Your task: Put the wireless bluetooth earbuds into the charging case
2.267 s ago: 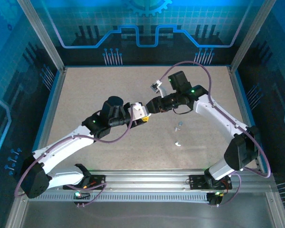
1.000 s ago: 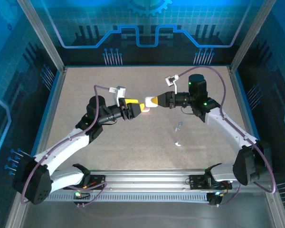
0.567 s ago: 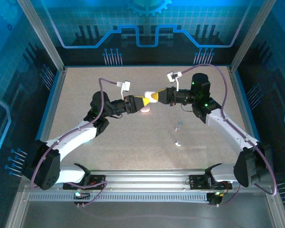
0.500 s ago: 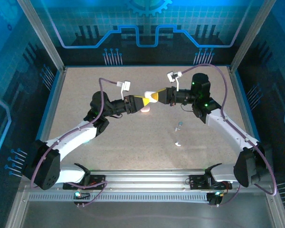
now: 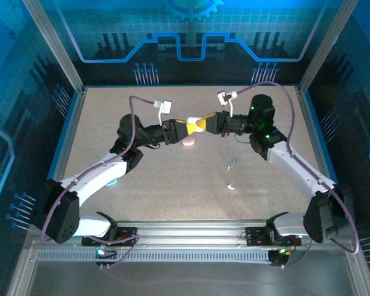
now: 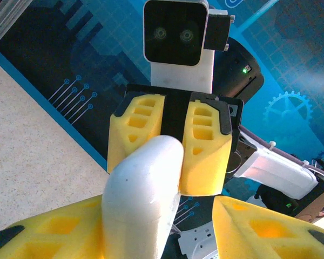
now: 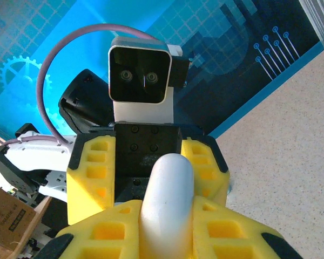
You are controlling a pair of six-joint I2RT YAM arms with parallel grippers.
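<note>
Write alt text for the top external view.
The right gripper and left gripper meet tip to tip above the table, the right one gripping a white case. A pink case and two tiny earbuds lie on the surface below.

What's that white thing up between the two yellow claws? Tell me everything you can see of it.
The white case is a smooth, glossy, rounded oblong, plastic by its look, with no seam or opening showing. It hangs above the table, roughly level. The right gripper is shut on one end; the left gripper straddles the other end, with a gap beside one finger.
</note>
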